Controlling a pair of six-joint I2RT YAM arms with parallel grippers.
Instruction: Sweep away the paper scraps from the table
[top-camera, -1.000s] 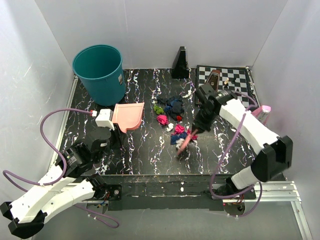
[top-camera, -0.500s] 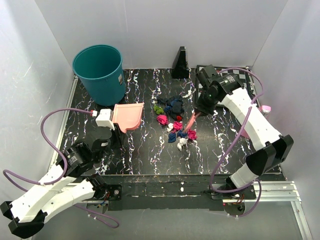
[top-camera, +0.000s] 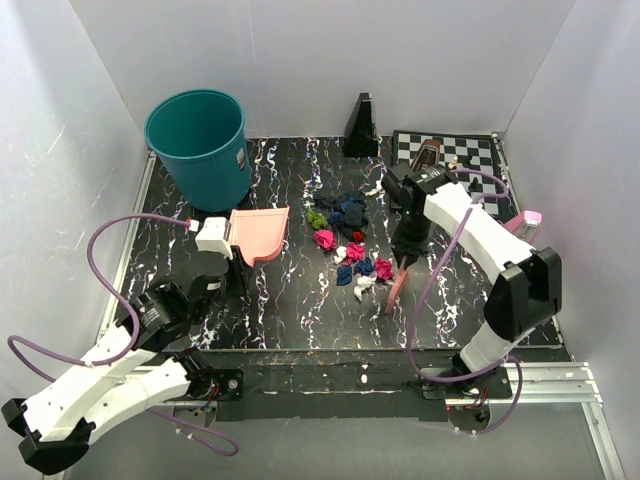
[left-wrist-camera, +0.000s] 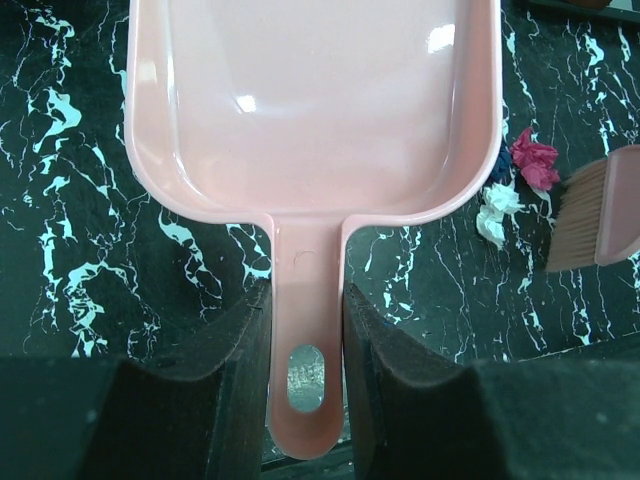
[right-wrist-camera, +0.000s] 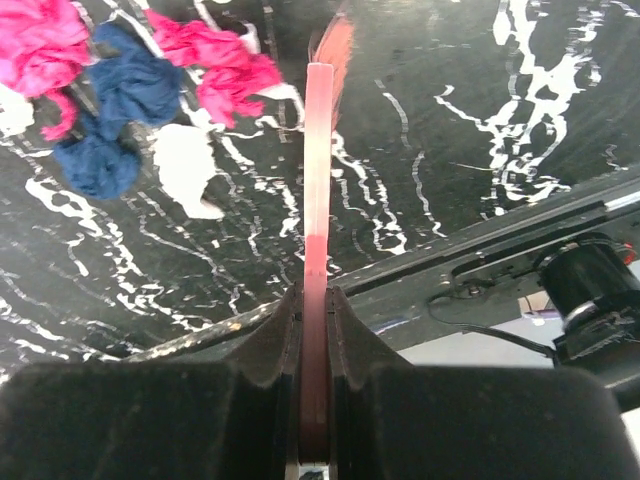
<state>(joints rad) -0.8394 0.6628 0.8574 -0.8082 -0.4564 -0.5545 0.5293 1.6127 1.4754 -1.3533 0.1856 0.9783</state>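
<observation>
Plain white matte wall panels (top-camera: 420, 60) close off back, left and right of black marble-streaked rectangular table (top-camera: 290, 300). Silver aluminium frame rail (top-camera: 570, 380) at its near-right corner. Grey floor (top-camera: 330, 450) below near edge. Light soft, even.

Table (top-camera: 290, 305): black with white marble streaks, white walls on three sides.
Far left corner: teal bin (top-camera: 197, 145), upright.
Far edge, centre: black wedge (top-camera: 361, 127), upright.
Far right corner: chessboard (top-camera: 470, 155), a few pieces on it.
Centre: scraps (top-camera: 352, 245) in two loose groups, just apart. Far group is green, dark blue, white, red and magenta. Near group is magenta, blue and white, some touching.
Left of the scraps: pink dustpan (top-camera: 262, 232); contact with the table not resolvable.
</observation>
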